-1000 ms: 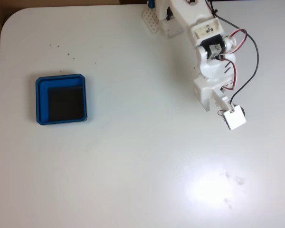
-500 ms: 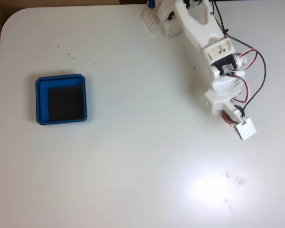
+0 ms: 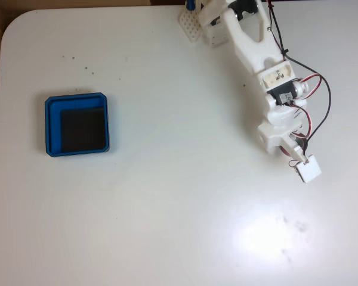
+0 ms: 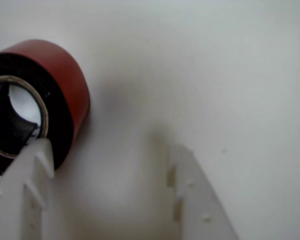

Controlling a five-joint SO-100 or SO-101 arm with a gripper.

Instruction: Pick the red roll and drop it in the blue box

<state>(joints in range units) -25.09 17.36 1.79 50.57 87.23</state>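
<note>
Since the earlier frames, the arm had swung toward the tabletop's right edge; open jaws (image 4: pixel 107 150) reached the roll (image 4: pixel 37 102), ungripped. Box (image 3: pixel 77 124) sat near the left edge.

Wrist view: small round red tape roll (image 4: pixel 65 82) cut off by the left edge, its lower part covered by one white plastic finger (image 4: pixel 27 190). Both fingers blurred, bases cut by the bottom edge. Fixed view: roll mostly hidden under the white arm (image 3: pixel 274 119), only a red sliver (image 3: pixel 284 149) shows. Fingertips hidden there too.
</note>
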